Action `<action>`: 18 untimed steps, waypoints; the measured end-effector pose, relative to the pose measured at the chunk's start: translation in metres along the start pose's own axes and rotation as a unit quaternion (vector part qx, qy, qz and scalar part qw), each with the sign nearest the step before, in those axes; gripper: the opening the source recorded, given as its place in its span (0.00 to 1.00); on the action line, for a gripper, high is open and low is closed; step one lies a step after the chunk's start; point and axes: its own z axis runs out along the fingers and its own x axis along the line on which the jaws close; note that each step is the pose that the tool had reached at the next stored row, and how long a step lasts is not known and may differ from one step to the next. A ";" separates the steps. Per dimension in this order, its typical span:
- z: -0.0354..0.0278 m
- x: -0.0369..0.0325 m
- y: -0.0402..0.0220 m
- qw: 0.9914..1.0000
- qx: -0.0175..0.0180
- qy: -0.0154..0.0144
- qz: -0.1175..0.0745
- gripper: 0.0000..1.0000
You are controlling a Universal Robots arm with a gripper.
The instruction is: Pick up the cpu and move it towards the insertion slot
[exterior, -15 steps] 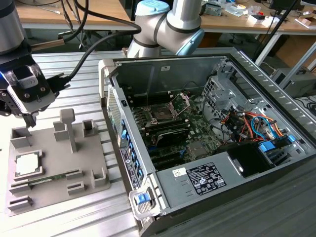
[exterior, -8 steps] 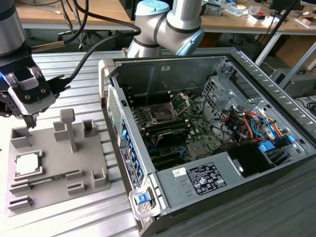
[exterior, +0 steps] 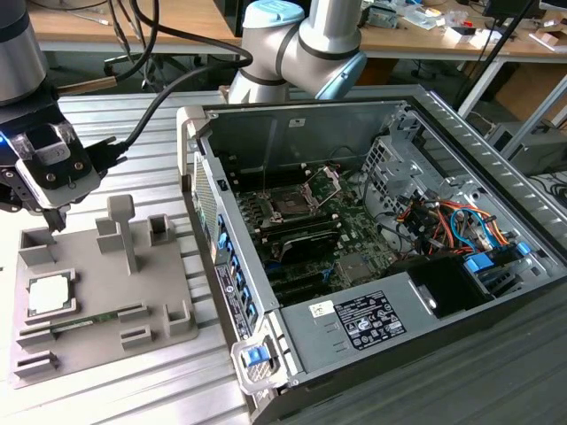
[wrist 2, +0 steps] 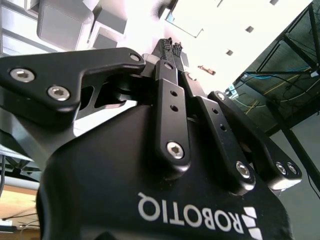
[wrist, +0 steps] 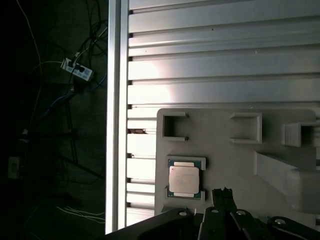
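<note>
While the claw [exterior: 55, 221] hangs over the back corner of the gray tray [exterior: 133, 292], its two black fingers are pressed together at the tips and hold nothing. You can see the tips meeting in the second wrist view [wrist 2: 172, 46].

The cpu [exterior: 49, 292] lies flat in its little nook on the tray, near the claw but not touching it. It is a small square chip with a shiny silver top and a thin green edge. In the first wrist view the cpu [wrist: 184, 180] sits just beside the claw's tips [wrist: 223, 192], held between two small corner walls of the tray [wrist: 240, 165].

A long green memory stick [exterior: 89, 320] lies on the tray near the cpu. The tray rests on a counter [exterior: 133, 124] made of silver metal slats.

On the exterior view's right of the tray stands an open computer case [exterior: 443, 115]. Inside it, on the green board [exterior: 354, 212], is the insertion slot [exterior: 288, 205], a dark square with a silver frame. Its silver retention plate [exterior: 323, 181] is tipped up. The slot is well apart from the cpu. Orange and blue cables [exterior: 461, 221] curl inside the case.
</note>
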 end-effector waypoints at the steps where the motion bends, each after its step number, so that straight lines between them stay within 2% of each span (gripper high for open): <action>1: 0.0003 0.0000 0.0000 1.000 0.000 0.000 0.000 0.11; 18: 0.0063 0.0000 -0.0013 1.000 0.000 0.000 0.000 0.11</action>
